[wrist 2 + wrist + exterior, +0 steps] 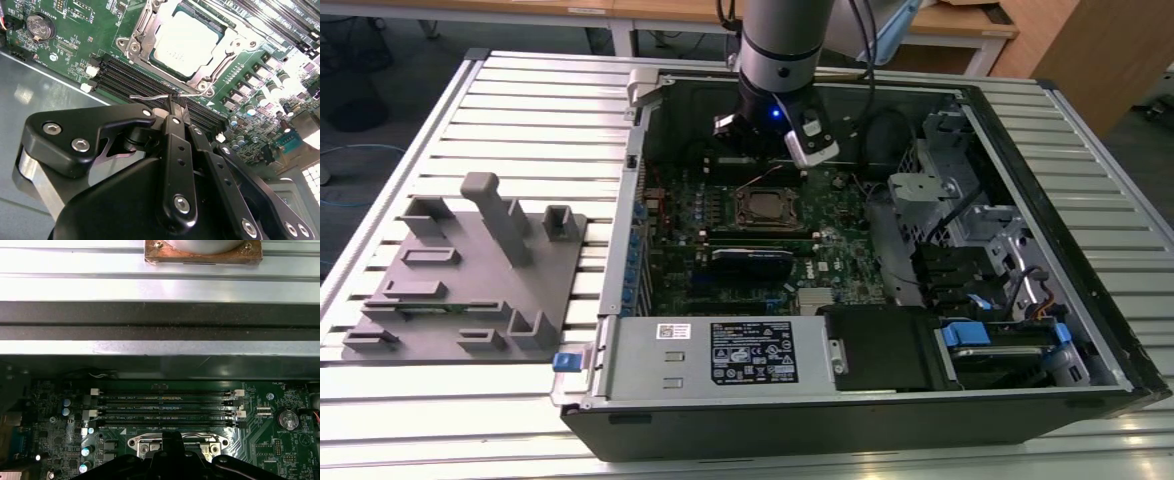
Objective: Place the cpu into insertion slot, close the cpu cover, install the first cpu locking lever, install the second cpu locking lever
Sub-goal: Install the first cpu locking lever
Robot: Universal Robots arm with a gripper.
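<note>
The cpu [187, 42] lies flat in the insertion slot [767, 207], its dull silver top showing through the window of the cpu cover [220, 62], which is down over it. My gripper [177, 102] is shut just beside the socket, over the black memory slots. A thin wire locking lever [147, 96] runs across its fingertips; whether it is pinched or only touched I cannot tell. In the exterior view the gripper [781, 160] hangs inside the open case just behind the socket. In the first wrist view the socket's rim [145, 444] shows beside the gripper [172, 437].
Long black memory slots [165, 407] lie between the socket and the case wall [160, 347]. A coin battery [40, 26] sits on the green board. Drive cages and cables [961, 240] fill the exterior view's right. A grey fixture plate [467, 270] stands outside the case on the slatted table.
</note>
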